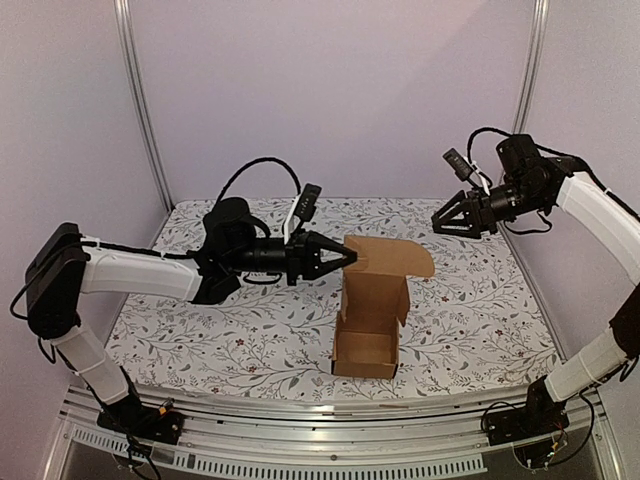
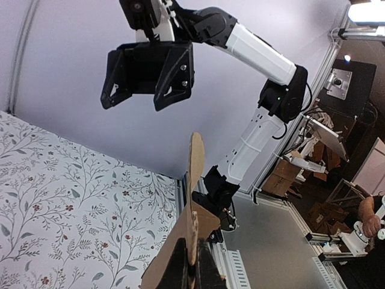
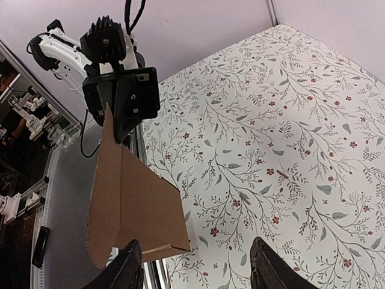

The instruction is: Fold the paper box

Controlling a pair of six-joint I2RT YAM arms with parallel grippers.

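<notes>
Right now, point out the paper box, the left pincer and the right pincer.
paper box (image 1: 372, 295): top external view, on its upright back panel.
left pincer (image 1: 349, 257): top external view, at the fingertips shut on the box's top flap.
right pincer (image 2: 135, 103): left wrist view, in the gap between its open fingertips.

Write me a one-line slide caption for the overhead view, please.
Left gripper pinches a flap of the paper box; right gripper hovers open, apart.
</notes>
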